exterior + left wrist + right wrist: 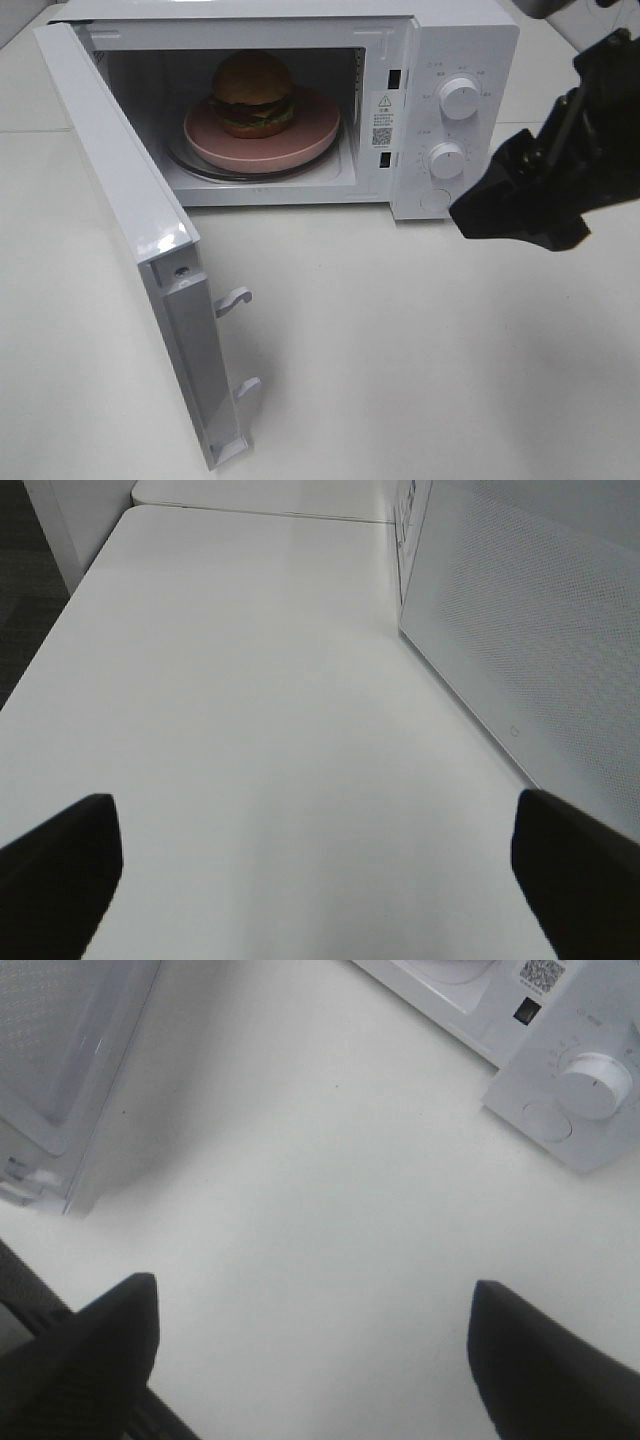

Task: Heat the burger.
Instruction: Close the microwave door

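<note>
Well, the white table (400, 350) carries a white microwave (470, 60), and its door (120, 220) stands swung wide to the left. Inside on the turntable sits the pink plate (300, 150), and the burger (252, 92) rests upright on it, so loading looks done. The right gripper (315, 1360) hovers above the table in front of the control panel, jaws spread wide and holding nothing. The left gripper (315, 870) hangs beside the door's outer face, also wide and empty. Closing the door looks like the step in hand. That calls for a push on the outer face to swing it until it latches. After that, the lower knob (447, 159) or upper knob (459, 98) needs turning.
</note>
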`<state>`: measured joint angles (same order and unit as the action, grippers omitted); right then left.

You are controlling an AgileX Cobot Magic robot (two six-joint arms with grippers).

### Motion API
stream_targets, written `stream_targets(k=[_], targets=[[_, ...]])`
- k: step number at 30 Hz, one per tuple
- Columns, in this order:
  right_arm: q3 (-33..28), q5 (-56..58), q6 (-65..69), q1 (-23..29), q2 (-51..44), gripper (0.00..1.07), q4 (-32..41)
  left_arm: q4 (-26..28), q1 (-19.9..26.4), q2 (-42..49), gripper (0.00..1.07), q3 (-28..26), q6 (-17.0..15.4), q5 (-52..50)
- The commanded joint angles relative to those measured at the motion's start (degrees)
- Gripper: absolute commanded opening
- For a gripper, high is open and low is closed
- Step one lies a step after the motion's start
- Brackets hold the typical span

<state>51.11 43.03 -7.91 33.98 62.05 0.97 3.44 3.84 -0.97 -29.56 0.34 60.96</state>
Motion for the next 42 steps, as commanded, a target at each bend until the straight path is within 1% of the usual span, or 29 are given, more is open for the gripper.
stream_targets(k=[1, 7, 13, 18, 20, 21, 22, 24, 25, 26, 28, 34, 36, 37, 38, 39, 40, 41, 42], targets=[[0.0, 5.79, 0.92, -0.17, -2.92, 0.76, -0.29, 0.11, 0.11, 0.06, 0.98, 0.06, 0.17, 0.29], [0.0, 9.74, 1.43, -0.17, -5.79, 0.76, -0.29, 0.11, 0.11, 0.06, 0.98, 0.06, 0.17, 0.29], [0.0, 10.89, 2.18, -0.17, -6.53, 0.76, -0.29, 0.11, 0.11, 0.06, 0.98, 0.06, 0.17, 0.29], [-0.52, 11.57, 3.38, -0.17, -9.63, 0.76, -0.97, 0.11, 0.11, 0.06, 0.98, 0.06, 0.17, 0.29], [-2.06, 10.71, 3.5, -0.17, -13.52, 0.76, -2.75, 0.11, 0.11, 0.06, 0.98, 0.06, 0.17, 0.29], [-2.06, 10.71, 3.5, -0.17, -13.52, 0.76, -2.75, 0.11, 0.11, 0.06, 0.98, 0.06, 0.17, 0.29], [-4.01, 9.57, 4.41, -0.17, -16.39, 0.77, -4.76, 0.11, 0.11, 0.06, 0.98, 0.06, 0.17, 0.29], [-5.1, 9.45, 5.1, -0.17, -17.93, 0.77, -5.56, 0.11, 0.11, 0.06, 0.98, 0.06, 0.17, 0.29], [-6.99, 9.17, 7.16, -0.17, -20.57, 0.77, -7.33, 0.11, 0.11, 0.06, 0.98, 0.06, 0.17, 0.29], [-6.99, 9.17, 7.16, -0.17, -20.57, 0.77, -7.33, 0.11, 0.11, 0.06, 0.98, 0.06, 0.17, 0.29], [-9.74, 9.28, 9.11, -0.17, -24.18, 0.78, -9.45, 0.11, 0.11, 0.06, 0.98, 0.06, 0.17, 0.29], [-12.32, 12.55, 11.0, -0.74, -28.88, 0.81, -10.03, 0.11, 0.11, 0.06, 0.98, 0.06, 0.17, 0.29], [-13.18, 13.52, 11.0, -3.5, -31.57, 0.81, -10.49, 0.11, 0.11, 0.06, 0.98, 0.06, 0.17, 0.29], [-13.18, 13.52, 11.0, -3.5, -31.57, 0.81, -10.49, 0.11, 0.11, 0.06, 0.98, 0.06, 0.17, 0.29], [-13.81, 13.52, 11.0, -6.25, -33.92, 0.81, -10.49, 0.11, 0.11, 0.06, 0.98, 0.06, 0.17, 0.29], [-14.21, 13.52, 10.94, -7.85, -35.12, 0.8, -10.49, 0.11, 0.11, 0.06, 0.98, 0.06, 0.17, 0.29], [-14.21, 13.52, 10.94, -7.85, -35.12, 0.8, -10.49, 0.11, 0.11, 0.06, 0.98, 0.06, 0.17, 0.29], [-15.13, 13.64, 10.94, -10.89, -37.41, 0.8, -10.49, 0.11, 0.11, 0.06, 0.98, 0.06, 0.17, 0.29], [-15.64, 13.64, 10.77, -12.26, -38.79, 0.8, -10.49, 0.11, 0.11, 0.06, 0.98, 0.06, 0.17, 0.29]])
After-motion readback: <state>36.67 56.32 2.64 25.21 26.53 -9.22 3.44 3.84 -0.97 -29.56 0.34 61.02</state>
